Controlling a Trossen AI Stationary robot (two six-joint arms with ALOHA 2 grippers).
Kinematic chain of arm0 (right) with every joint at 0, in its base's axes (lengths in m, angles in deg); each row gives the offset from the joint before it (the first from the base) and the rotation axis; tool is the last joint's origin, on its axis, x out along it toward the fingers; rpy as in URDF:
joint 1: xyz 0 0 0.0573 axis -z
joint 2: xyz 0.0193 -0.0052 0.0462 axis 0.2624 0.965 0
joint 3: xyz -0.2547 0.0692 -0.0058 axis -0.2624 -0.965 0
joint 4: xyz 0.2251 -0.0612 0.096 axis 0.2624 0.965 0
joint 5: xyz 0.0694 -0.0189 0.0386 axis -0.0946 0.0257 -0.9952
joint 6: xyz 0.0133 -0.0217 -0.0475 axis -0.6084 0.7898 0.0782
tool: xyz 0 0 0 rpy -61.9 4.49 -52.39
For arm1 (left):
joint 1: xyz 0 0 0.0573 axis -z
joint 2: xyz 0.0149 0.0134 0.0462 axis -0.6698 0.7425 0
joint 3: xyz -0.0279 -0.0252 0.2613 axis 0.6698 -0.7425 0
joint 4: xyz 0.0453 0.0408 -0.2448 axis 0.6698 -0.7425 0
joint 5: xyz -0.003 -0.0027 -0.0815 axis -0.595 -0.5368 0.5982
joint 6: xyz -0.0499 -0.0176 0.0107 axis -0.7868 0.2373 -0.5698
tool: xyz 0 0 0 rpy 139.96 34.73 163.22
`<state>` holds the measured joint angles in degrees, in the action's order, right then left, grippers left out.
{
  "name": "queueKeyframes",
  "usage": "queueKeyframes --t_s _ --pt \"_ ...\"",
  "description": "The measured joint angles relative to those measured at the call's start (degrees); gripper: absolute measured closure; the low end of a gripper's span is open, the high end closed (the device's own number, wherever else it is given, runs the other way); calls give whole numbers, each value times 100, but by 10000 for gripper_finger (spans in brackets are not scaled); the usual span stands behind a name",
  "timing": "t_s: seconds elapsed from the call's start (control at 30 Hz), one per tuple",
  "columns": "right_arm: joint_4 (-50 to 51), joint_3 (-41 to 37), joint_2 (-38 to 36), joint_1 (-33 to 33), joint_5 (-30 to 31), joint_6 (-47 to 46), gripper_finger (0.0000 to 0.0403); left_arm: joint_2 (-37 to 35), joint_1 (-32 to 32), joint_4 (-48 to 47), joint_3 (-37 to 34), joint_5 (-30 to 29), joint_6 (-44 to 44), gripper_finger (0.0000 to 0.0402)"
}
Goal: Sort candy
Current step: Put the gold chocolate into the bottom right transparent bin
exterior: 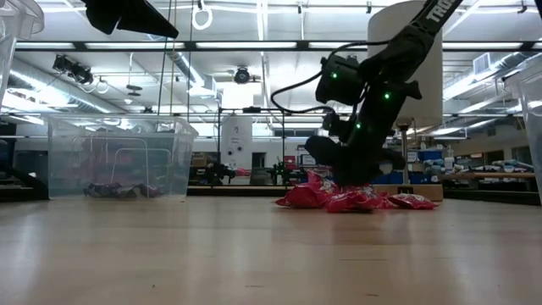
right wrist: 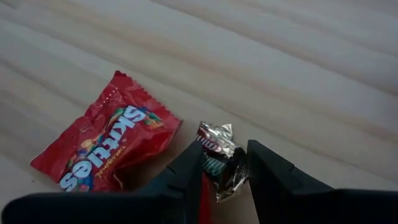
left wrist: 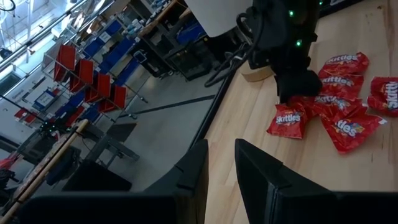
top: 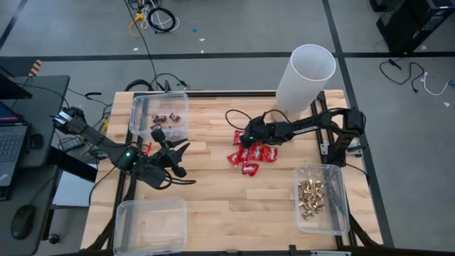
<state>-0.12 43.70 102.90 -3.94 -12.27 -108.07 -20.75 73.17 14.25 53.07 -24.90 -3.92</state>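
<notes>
Your right tool [right wrist: 224,171] is still open around a gold-wrapped mini bar [right wrist: 219,160] beside the red Skittles packets [top: 250,155] for sorting, while your left tool [left wrist: 221,165] is hovering released above the worktop [top: 213,206].

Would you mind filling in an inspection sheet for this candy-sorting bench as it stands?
Surface: wooden table, bare near the front.
Job's things: red packets piled mid-table; dark mini bars in the far left bin; gold pieces in the right bin; near left bin looks empty.
Clutter: tall white cylinder at the far right.
Grippers: right tool still open around a gold-wrapped mini bar beside the packets; left tool open, nothing held.
Cables: black cable looping by the right arm; more cables on the floor.
Surroundings: laptop on a side desk.
</notes>
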Motion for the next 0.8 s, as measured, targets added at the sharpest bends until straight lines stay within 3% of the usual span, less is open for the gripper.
queueKeyframes --t_s 0.23,0.57,0.8 --pt "-102 13 121 0 -28 12 296 0 0 1 0 0 0 319" --pt "-172 2 100 -23 -50 220 393 0 0 -1 0 0 0 319" --pt "-165 -2 67 -35 -90 271 400 0 0 -5 0 2 0 319"
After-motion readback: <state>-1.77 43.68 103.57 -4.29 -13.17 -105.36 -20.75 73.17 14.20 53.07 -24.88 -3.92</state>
